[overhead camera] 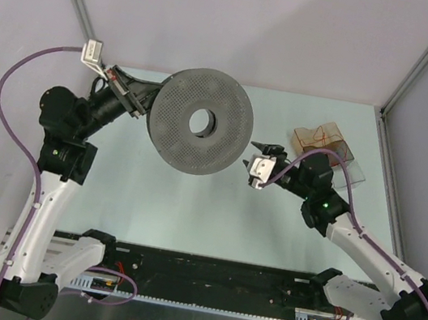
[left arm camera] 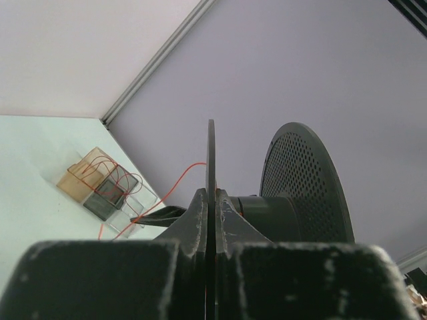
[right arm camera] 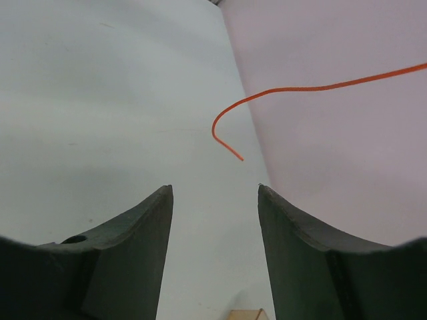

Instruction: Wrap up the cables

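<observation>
The left hand [left arm camera: 211, 207] is clamped on one flange of the perforated spool [overhead camera: 177, 133], holding it clear of the desk [overhead camera: 190, 205], probably so wire can wind on. The right hand [right arm camera: 215, 200] stands open and empty, with a free end of the cables [right arm camera: 267, 92] just ahead of its fingertips. The rest coils in a clear box [overhead camera: 325, 142] near the desk's far right corner, and only the wrist views show the airborne strand.

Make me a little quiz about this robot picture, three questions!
1. True or false: the left gripper is clamped on the edge of the spool.
2. Compared with the right gripper, where is the loose end of the orange wire? A) pinched between its fingers B) just ahead of its open fingers C) behind its wrist
3. Fill in: more wire sits looped in a see-through ____.
Key: 1 true; 2 B; 3 box.
</observation>
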Tool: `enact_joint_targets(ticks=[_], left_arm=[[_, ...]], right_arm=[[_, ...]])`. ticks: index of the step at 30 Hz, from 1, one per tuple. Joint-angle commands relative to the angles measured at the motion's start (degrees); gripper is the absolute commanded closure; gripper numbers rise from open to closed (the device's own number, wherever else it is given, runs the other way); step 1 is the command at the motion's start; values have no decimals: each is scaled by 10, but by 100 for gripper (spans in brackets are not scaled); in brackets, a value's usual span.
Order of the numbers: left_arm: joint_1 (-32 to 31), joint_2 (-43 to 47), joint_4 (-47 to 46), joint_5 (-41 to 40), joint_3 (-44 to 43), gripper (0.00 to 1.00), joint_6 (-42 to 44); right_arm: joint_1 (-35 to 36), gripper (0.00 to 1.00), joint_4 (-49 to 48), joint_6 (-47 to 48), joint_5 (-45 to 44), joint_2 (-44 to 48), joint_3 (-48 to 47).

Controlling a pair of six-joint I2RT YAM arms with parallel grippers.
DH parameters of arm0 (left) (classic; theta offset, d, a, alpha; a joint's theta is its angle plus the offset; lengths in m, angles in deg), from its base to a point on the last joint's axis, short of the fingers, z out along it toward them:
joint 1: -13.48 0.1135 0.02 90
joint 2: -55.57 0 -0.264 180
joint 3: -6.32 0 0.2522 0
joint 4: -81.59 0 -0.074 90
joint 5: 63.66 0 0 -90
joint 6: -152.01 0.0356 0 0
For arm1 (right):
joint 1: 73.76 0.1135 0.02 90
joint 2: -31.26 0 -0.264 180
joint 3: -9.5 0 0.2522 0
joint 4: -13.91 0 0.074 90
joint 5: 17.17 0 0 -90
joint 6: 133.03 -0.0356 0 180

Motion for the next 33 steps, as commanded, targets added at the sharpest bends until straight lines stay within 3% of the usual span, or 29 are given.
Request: enact_joint_targets(ticks=[1, 13, 21, 33], left_arm=[[-13, 14, -49, 13, -2, 100, -7], [-15, 16, -50, 19, 10, 100, -9], [-15, 15, -51, 19, 9, 100, -10], [-15, 12, -52, 19, 10, 100, -13]], right_arm=[[7, 43, -49, 94, 4, -17, -24], [22, 45, -96, 163, 37, -64, -24], [25, 59, -67, 187, 79, -79, -24], [25, 55, -93, 179, 77, -101, -24]])
